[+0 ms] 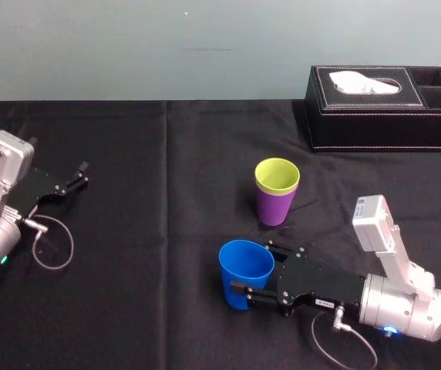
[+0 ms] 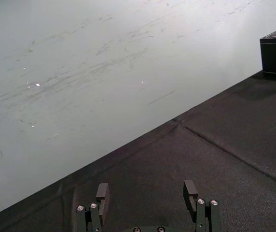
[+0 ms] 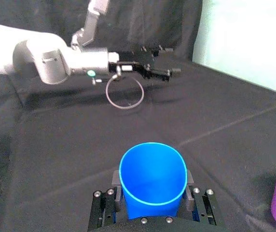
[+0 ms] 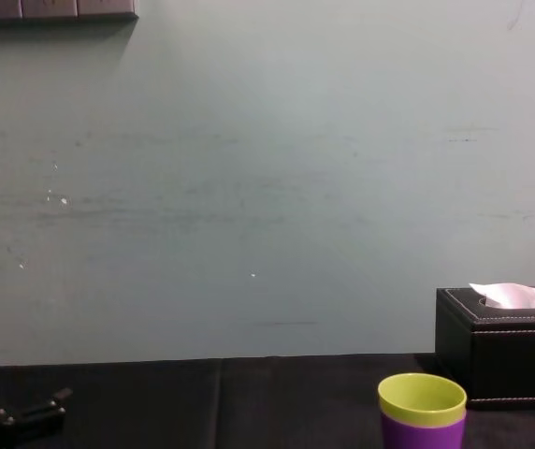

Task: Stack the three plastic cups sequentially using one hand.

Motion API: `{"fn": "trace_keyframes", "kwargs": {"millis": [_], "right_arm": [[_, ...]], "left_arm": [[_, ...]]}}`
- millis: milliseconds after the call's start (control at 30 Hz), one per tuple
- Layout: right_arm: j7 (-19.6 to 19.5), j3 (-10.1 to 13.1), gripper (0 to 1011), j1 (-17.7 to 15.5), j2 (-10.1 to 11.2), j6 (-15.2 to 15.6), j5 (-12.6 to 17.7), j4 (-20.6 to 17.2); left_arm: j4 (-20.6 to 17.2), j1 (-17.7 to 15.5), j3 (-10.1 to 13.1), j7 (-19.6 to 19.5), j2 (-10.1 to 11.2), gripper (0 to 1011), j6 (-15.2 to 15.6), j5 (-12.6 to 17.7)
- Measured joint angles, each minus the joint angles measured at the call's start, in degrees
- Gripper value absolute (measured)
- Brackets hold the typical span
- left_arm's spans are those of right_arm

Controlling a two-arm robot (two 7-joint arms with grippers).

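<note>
The right gripper (image 1: 251, 270) grips the upright, smooth blue plastic tumbler (image 1: 240, 266) at the near right. The lime yellow-green tumbler (image 1: 277, 175), nested in the purple tumbler (image 1: 273, 208), stands just farther and rightward. The left gripper (image 1: 78, 176) rests parked left, jaws apart.

The black-clothed table (image 1: 166, 154) bears a tissue box (image 1: 382, 108) and the purple cup (image 1: 274, 206) holding the lime cup (image 1: 277, 176).
</note>
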Motion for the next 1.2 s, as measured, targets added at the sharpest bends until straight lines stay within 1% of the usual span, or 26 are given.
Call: {"fn": "trace_keyframes", "kwargs": {"millis": [33, 133, 167, 233, 267, 300, 333, 467, 500, 600, 700, 767, 933, 1000, 1033, 1133, 1200], "right_arm": [[-0.6, 0.3, 718, -0.7, 0.5, 0.0, 0.0, -1.6], [-2.0, 0.9, 718, -2.1, 1.7, 0.5, 0.0, -4.8], [-3.2, 1.5, 718, -3.0, 2.6, 1.6, 0.0, -7.2], [-5.0, 2.3, 718, -3.9, 3.5, 3.5, 0.0, -9.7], [-6.4, 3.0, 718, -4.6, 4.2, 5.4, 0.3, -11.6], [-7.1, 3.5, 718, -5.0, 4.6, 6.3, 0.6, -12.8], [-8.4, 4.4, 718, -5.8, 5.3, 7.9, 1.1, -14.6], [-10.5, 6.3, 718, -6.9, 6.6, 10.5, 2.1, -18.0], [-11.4, 7.2, 718, -7.2, 7.1, 11.7, 2.5, -19.4], [-12.8, 8.7, 718, -7.2, 7.8, 13.6, 3.3, -21.0], [-13.8, 9.8, 718, -6.8, 8.0, 15.0, 4.1, -21.5], [-14.0, 10.2, 718, -6.4, 8.0, 15.4, 4.5, -21.5], [-14.5, 11.0, 718, -4.2, 7.2, 15.7, 5.1, -19.8], [-14.6, 11.0, 718, -3.1, 6.7, 15.8, 5.2, -18.8], [-14.6, 11.0, 718, -3.1, 6.7, 15.8, 5.2, -18.8], [-14.6, 10.6, 718, -0.8, 5.7, 15.9, 5.3, -17.0], [-14.6, 10.3, 718, 0.2, 5.2, 15.9, 5.2, -16.1]], "left_arm": [[0.0, 0.0, 0.0, 0.0, 0.0, 1011, 0.0, 0.0], [0.0, 0.0, 0.0, 0.0, 0.0, 1011, 0.0, 0.0], [0.0, 0.0, 0.0, 0.0, 0.0, 1012, 0.0, 0.0], [0.0, 0.0, 0.0, 0.0, 0.0, 1011, 0.0, 0.0], [0.0, 0.0, 0.0, 0.0, 0.0, 1012, 0.0, 0.0], [0.0, 0.0, 0.0, 0.0, 0.0, 1011, 0.0, 0.0], [0.0, 0.0, 0.0, 0.0, 0.0, 1011, 0.0, 0.0], [0.0, 0.0, 0.0, 0.0, 0.0, 1011, 0.0, 0.0], [0.0, 0.0, 0.0, 0.0, 0.0, 1011, 0.0, 0.0], [0.0, 0.0, 0.0, 0.0, 0.0, 1012, 0.0, 0.0], [0.0, 0.0, 0.0, 0.0, 0.0, 1011, 0.0, 0.0], [0.0, 0.0, 0.0, 0.0, 0.0, 1011, 0.0, 0.0], [0.0, 0.0, 0.0, 0.0, 0.0, 1011, 0.0, 0.0], [0.0, 0.0, 0.0, 0.0, 0.0, 1011, 0.0, 0.0], [0.0, 0.0, 0.0, 0.0, 0.0, 1011, 0.0, 0.0], [0.0, 0.0, 0.0, 0.0, 0.0, 1011, 0.0, 0.0], [0.0, 0.0, 0.0, 0.0, 0.0, 1011, 0.0, 0.0]]}}
